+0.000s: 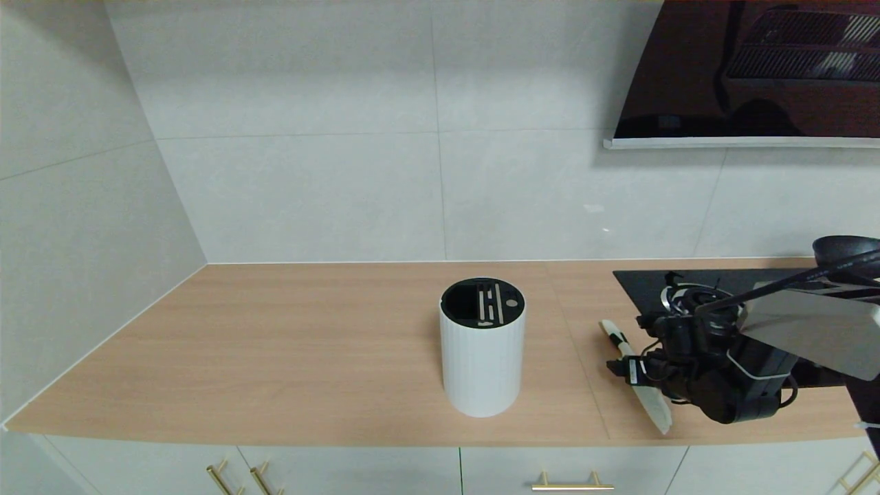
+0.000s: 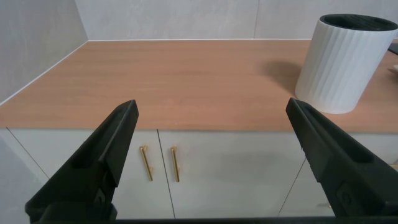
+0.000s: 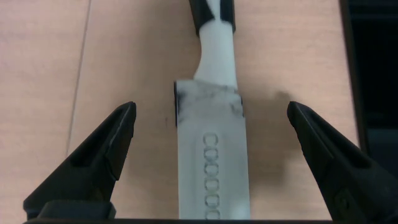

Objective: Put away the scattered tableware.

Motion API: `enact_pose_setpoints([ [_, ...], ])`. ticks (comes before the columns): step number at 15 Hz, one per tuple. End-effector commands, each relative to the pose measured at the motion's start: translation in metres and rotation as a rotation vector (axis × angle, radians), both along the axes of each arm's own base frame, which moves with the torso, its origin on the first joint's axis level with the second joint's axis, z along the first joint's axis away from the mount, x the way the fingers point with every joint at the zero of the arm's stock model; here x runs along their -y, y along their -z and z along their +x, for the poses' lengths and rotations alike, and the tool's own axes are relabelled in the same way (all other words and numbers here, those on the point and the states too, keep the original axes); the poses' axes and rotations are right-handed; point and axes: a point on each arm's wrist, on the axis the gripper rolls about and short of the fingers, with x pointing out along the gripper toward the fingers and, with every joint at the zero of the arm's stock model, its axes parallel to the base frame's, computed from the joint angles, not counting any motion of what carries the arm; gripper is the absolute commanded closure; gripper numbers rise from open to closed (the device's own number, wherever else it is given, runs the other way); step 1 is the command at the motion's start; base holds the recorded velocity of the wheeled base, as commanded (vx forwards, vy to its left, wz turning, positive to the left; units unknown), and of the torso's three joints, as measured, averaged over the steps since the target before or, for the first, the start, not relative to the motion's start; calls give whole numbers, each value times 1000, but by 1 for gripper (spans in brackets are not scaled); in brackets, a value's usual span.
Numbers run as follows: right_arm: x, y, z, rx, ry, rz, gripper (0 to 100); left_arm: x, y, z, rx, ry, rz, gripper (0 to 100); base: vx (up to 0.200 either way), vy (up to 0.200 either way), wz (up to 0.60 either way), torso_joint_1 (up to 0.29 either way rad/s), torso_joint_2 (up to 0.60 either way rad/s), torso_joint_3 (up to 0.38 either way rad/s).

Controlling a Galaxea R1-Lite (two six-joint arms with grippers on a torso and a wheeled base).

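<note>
A white ribbed utensil holder with a black slotted top stands upright near the middle of the wooden counter. To its right a white-bladed knife with a black-and-white handle lies flat on the counter, handle toward the wall. My right gripper hovers just over it, open. In the right wrist view the knife lies between the spread fingers of the right gripper, apart from both. My left gripper is open and holds nothing, low in front of the cabinets, with the holder off to its side.
A black cooktop is set into the counter at the far right, with a dark pot on it. A dark range hood hangs above. Tiled walls close the back and left. Cabinet doors with gold handles sit below the counter edge.
</note>
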Motion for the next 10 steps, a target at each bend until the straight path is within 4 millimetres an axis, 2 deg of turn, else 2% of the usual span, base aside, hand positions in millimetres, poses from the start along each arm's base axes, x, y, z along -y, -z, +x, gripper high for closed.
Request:
enact_pose_setpoints([
  [1,-1,-1,3,12,1,3,0,0,0,0,0,-1,0,0,0,0,0,0,0,0],
  [10,-3,9,3,-9,3,-5,0,0,0,0,-1,-1,0,0,0,0,0,0,0,0],
])
